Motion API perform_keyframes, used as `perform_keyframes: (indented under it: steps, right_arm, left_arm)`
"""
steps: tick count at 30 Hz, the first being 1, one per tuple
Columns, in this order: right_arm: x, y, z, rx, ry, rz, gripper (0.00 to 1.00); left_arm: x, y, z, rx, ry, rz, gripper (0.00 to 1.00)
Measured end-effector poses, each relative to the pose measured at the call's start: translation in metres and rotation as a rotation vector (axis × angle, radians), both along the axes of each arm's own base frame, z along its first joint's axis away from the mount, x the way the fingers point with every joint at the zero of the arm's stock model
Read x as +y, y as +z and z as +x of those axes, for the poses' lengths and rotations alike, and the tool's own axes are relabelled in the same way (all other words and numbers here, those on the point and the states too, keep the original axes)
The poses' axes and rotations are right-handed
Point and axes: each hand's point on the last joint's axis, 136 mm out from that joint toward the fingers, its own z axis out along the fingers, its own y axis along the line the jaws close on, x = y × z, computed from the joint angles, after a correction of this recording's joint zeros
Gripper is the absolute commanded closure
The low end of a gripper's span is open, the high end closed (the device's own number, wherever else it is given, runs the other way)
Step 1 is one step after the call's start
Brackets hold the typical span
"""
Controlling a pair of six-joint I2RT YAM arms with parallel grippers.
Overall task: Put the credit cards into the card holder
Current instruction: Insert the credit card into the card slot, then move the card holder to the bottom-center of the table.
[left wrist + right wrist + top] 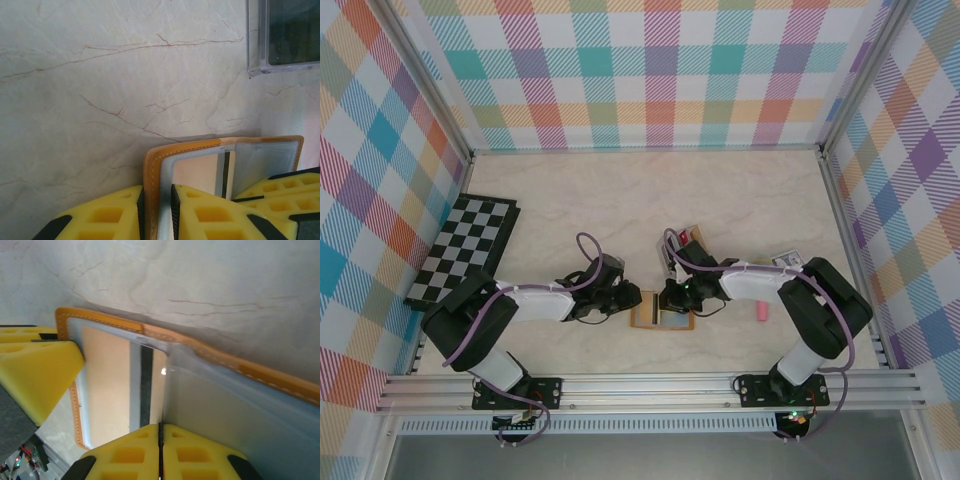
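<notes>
At the near middle of the table [620, 200], the card holder [662, 318] lies open, face up, long axis left-right. Left gripper [157, 200] is clamped on its left flap. Right gripper [161, 442] is pinched together at the clear inner sleeve.

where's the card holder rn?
Top view: card holder lies open at the table's front centre; left gripper pinches its left edge, right gripper its clear inner pocket.

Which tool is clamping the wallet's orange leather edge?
The left tool: it squeezes the card holder's orange cover; the right tool pinches a pale inner sleeve.
</notes>
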Motion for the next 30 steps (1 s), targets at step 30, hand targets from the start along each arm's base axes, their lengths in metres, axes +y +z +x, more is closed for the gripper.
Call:
perform_keyframes:
  steps: [30]
  right_arm:
    - [-0.064,-0.002,0.003,-0.090,-0.035,-0.352,0.81]
  left_arm:
    - [0.003,-0.005,0.001,0.011,0.026,0.008,0.84]
